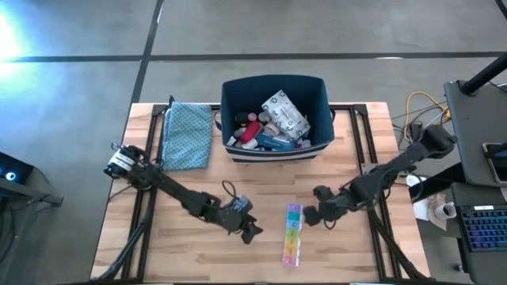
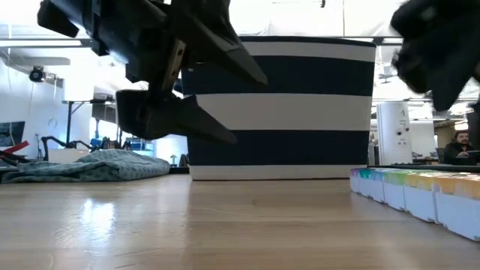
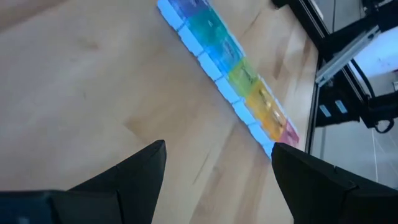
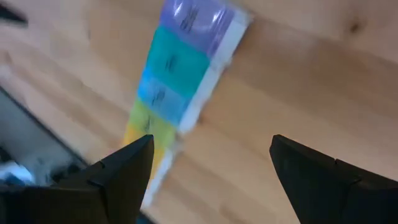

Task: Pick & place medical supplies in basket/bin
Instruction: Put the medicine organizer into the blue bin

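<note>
The multicoloured pill organiser (image 1: 292,234) lies flat on the wooden table near its near edge, a long strip of coloured lids. It also shows in the left wrist view (image 3: 230,71), the right wrist view (image 4: 177,81) and the low view (image 2: 420,191). My left gripper (image 1: 252,231) hovers open just left of it, touching nothing. My right gripper (image 1: 310,215) is open above the organiser's far end. The navy bin (image 1: 273,87) with a white stripe (image 2: 281,112) stands at the table's far middle and holds several supplies, among them a grey-white flat packet (image 1: 285,113).
A blue patterned cloth (image 1: 188,134) lies left of the bin, and shows in the low view (image 2: 90,166) too. Black frame rails (image 1: 371,150) run along the table's left and right sides. Bare wood stretches between the bin and the organiser. A desk with a keyboard (image 1: 483,226) stands off to the right.
</note>
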`<state>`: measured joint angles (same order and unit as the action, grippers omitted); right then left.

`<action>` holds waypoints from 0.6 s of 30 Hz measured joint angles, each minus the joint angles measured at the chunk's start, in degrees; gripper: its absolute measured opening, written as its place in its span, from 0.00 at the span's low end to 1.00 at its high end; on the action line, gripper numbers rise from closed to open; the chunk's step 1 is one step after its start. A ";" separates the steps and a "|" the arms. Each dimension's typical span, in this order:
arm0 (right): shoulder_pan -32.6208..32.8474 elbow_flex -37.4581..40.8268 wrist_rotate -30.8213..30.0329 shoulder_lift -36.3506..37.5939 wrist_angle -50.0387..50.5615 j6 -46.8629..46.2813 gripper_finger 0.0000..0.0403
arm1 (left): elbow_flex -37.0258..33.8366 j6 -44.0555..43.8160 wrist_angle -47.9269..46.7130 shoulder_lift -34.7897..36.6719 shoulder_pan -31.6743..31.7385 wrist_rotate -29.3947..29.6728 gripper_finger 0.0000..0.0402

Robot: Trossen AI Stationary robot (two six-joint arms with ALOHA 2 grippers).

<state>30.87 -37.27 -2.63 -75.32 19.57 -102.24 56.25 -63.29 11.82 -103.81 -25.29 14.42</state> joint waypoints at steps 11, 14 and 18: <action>-0.52 0.28 -2.31 -13.68 -13.57 0.19 0.77 | 3.15 1.88 11.09 -8.44 0.33 2.14 0.68; -0.64 -1.55 -3.27 -16.74 -14.27 -0.61 0.77 | 7.50 1.90 10.73 -13.71 0.34 0.64 0.68; -1.56 -4.07 -3.33 -19.23 -14.48 2.29 0.77 | 14.47 2.09 9.89 -20.08 0.30 -2.97 0.68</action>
<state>29.32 -41.33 -5.95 -94.55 5.09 -99.96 70.72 -61.20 21.71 -123.89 -24.99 11.45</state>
